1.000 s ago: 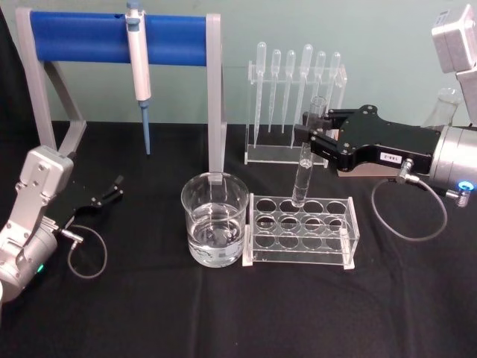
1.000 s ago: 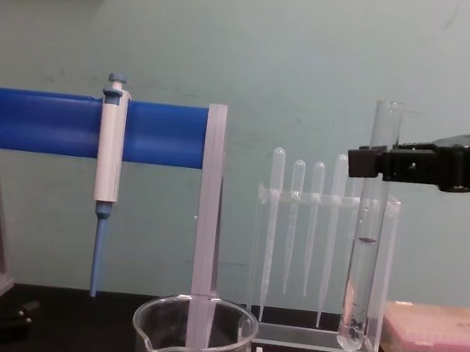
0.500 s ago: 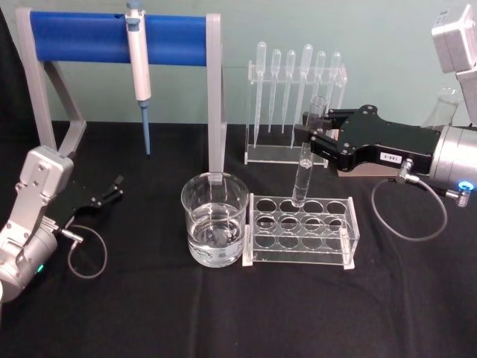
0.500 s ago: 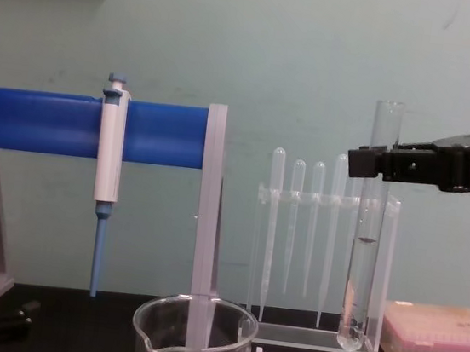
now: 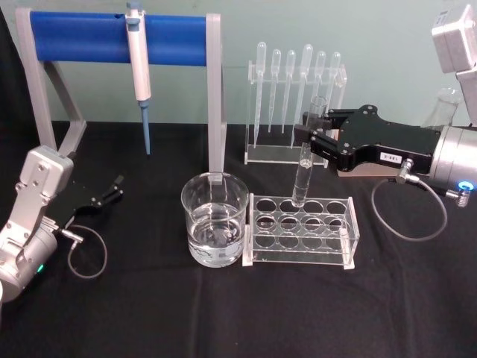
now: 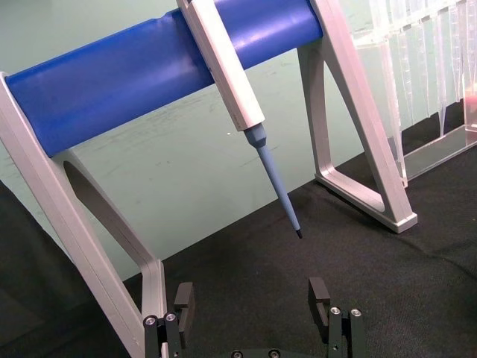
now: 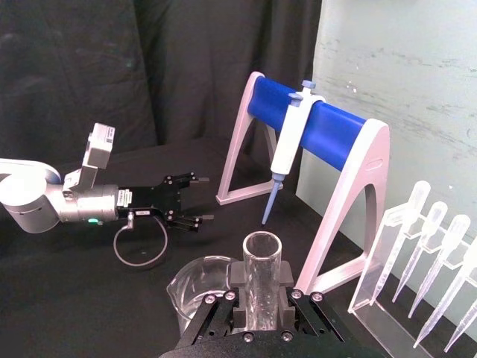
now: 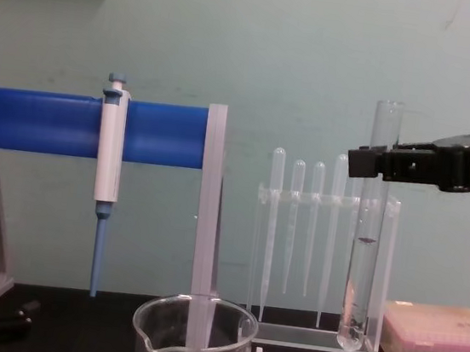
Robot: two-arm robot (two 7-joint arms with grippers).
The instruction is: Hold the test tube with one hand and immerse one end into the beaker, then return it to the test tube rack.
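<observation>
Above the rack (image 5: 298, 255), the right end effector (image 5: 310, 136) grips the test tube (image 5: 302, 179).

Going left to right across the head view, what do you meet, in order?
left gripper → pipettor → beaker → test tube, clamped upright in the right gripper

The beaker (image 5: 215, 224) stands at the centre of the frame on the desk (image 5: 223, 313), with the test tube rack (image 5: 300, 231) just beside it on the right. The test tube (image 5: 301, 179) hangs upright over the rack's rear row, gripped by the right pincer (image 5: 308, 139) reaching in from the right edge. The pipette rack (image 5: 294, 112) stands behind, and the pipettor stand (image 5: 119, 33) is at upper left. The left pincer (image 5: 115, 188) is at mid-left, well apart.
</observation>
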